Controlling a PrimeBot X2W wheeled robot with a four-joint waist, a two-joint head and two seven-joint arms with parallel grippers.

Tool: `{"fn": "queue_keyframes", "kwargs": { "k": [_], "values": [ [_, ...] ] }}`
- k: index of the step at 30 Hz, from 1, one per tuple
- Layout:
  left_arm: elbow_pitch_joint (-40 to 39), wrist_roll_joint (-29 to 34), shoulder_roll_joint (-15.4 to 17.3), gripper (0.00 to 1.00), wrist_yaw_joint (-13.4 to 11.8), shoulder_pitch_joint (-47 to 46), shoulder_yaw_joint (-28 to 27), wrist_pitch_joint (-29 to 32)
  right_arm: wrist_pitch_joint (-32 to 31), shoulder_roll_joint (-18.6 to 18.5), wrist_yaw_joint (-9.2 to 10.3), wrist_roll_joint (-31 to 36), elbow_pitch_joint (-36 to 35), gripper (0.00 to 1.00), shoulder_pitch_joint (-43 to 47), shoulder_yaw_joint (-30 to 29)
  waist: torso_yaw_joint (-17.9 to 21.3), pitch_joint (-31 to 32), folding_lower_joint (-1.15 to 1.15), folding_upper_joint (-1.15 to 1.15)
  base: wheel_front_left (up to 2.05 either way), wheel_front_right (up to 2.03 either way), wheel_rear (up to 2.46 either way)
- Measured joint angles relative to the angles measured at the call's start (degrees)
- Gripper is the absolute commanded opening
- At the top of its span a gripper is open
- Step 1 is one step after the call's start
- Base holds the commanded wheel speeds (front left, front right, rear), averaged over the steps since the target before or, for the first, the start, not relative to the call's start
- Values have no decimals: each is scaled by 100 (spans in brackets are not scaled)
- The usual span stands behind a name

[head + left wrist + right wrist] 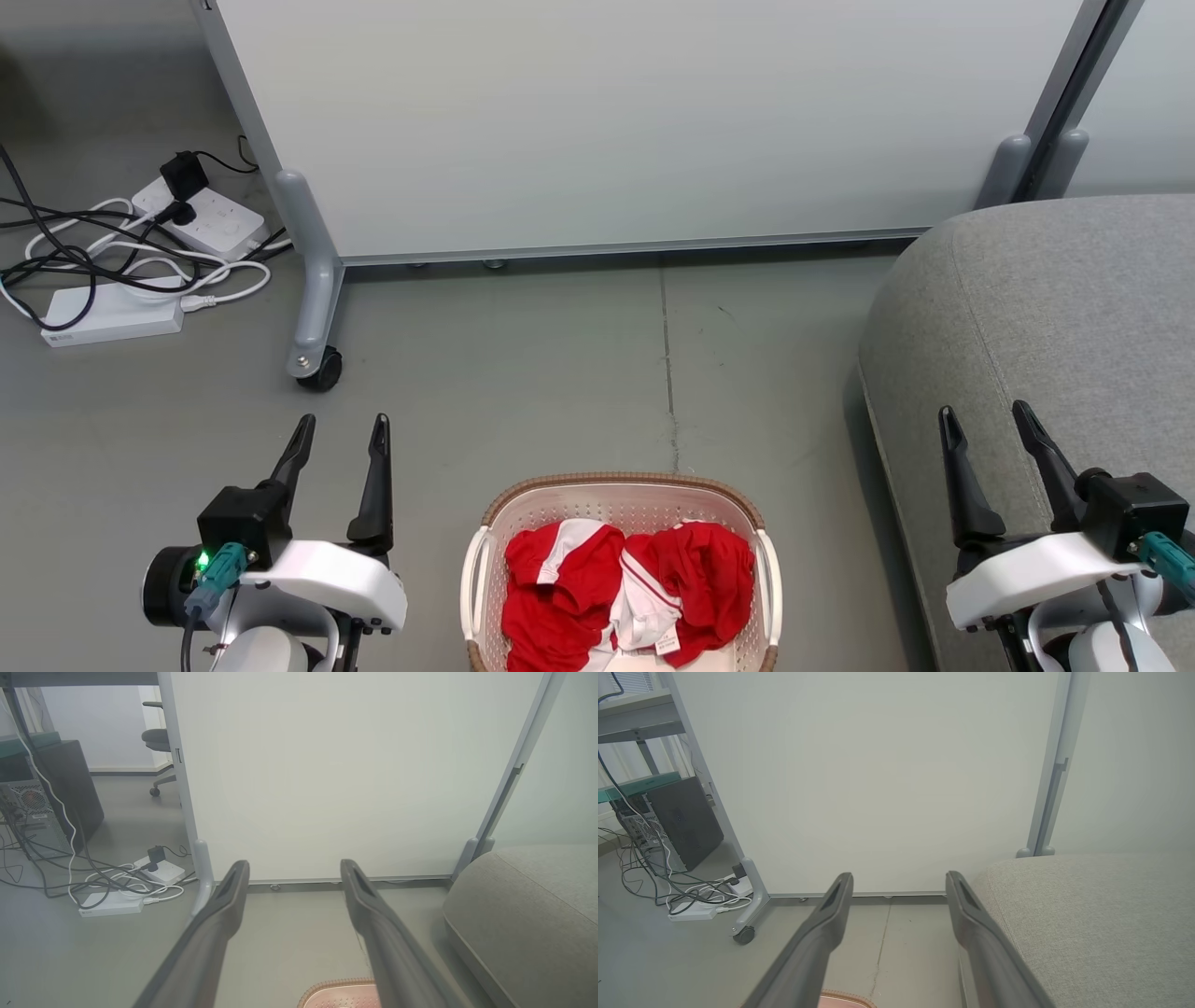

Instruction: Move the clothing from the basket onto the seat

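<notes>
You've got the red clothing (560,588) heaped in the basket (621,481) at 6 o'clock, on the floor btwn both arms. L gripper (343,422) at 8, R gripper (983,411) at 4 by the grey sofa (1055,308); both jaws apart, empty. Wheeled partition (607,121) spans 12; power strips (196,215) w/ cables at 10, well apart from the basket.
</notes>
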State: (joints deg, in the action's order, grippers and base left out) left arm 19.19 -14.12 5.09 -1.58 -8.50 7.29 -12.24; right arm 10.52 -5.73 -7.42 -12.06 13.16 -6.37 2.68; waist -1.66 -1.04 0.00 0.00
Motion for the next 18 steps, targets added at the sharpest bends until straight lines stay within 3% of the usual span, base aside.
{"fn": "queue_keyframes", "kwargs": {
  "k": [7,18],
  "values": [
    [-99,2,36,100,-9,-65,47,3,-32,-2,0,1,-60,100,-5,-15,-13,-87,0,0,0,0,0],
    [-203,207,-48,100,46,-944,536,124,-110,-18,0,115,-428,100,-304,16,82,-598,0,0,0,0,0]
  ]
}}
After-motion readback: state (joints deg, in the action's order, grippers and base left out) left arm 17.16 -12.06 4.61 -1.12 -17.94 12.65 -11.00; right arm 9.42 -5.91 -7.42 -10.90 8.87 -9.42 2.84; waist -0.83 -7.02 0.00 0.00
